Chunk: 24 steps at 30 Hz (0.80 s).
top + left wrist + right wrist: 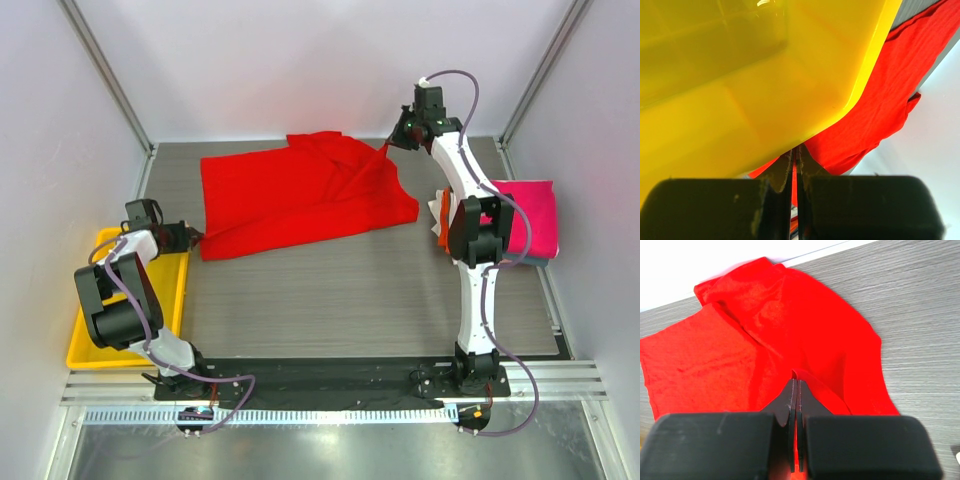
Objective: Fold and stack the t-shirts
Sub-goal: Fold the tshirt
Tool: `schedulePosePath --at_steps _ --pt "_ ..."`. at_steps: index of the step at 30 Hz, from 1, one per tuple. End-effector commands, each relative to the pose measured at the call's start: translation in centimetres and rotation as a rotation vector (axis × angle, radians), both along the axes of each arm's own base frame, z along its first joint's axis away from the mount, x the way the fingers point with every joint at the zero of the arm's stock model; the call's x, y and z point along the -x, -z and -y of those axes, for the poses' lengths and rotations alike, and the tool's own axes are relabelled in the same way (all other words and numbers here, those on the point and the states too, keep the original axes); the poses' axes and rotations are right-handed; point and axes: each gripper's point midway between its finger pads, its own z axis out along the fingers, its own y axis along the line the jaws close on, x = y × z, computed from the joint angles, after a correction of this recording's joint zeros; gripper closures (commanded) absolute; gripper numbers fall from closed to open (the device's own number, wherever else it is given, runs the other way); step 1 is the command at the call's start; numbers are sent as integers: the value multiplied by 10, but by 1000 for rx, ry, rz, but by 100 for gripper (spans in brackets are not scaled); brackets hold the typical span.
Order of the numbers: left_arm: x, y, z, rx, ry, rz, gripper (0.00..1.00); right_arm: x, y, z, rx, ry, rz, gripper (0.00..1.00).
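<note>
Left gripper (795, 160) and right gripper (796, 385) each clamped tight on the red t-shirt (300, 195).
Left arm folded back over the yellow tray (80, 358), wrist reaching to the shirt's near-left corner; right arm stretched far forward, pinching cloth up into a ridge; shirt spread across the table (350, 290); folded magenta-pink t-shirt (535, 215) at right.

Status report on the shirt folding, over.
Left gripper and right gripper both shut on the plain red cloth t-shirt. Shirt mostly spread out, not folded. Yellow plastic tray close beside the left gripper.
</note>
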Motion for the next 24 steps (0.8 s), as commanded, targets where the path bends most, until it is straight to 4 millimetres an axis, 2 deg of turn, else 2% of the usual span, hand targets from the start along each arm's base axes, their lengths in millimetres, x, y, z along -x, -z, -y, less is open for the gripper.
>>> schedulePosePath --at_steps 1,7,19,20,21,22,23,24 --pt "-13 -21 -1 0 -6 74 100 -3 -46 9 -7 32 104 99" --pt "-21 -30 -4 -7 -12 98 100 -4 -48 11 -19 25 107 99" --pt "-35 -24 -12 -37 -5 94 100 -10 -36 4 -51 14 95 98" --pt "-37 -25 -12 -38 -1 96 97 -11 -32 3 -57 14 88 91" --pt "-39 -24 -12 -38 8 96 88 -12 -35 1 -63 8 95 51" --pt "-42 -29 -12 -33 12 109 82 -12 -36 -2 -74 -5 94 26" --pt "-44 -31 -10 -26 19 115 74 -11 -35 -3 -78 -11 92 14" --pt "-45 -34 -10 -25 22 127 60 -9 -37 -4 -81 -14 89 12"
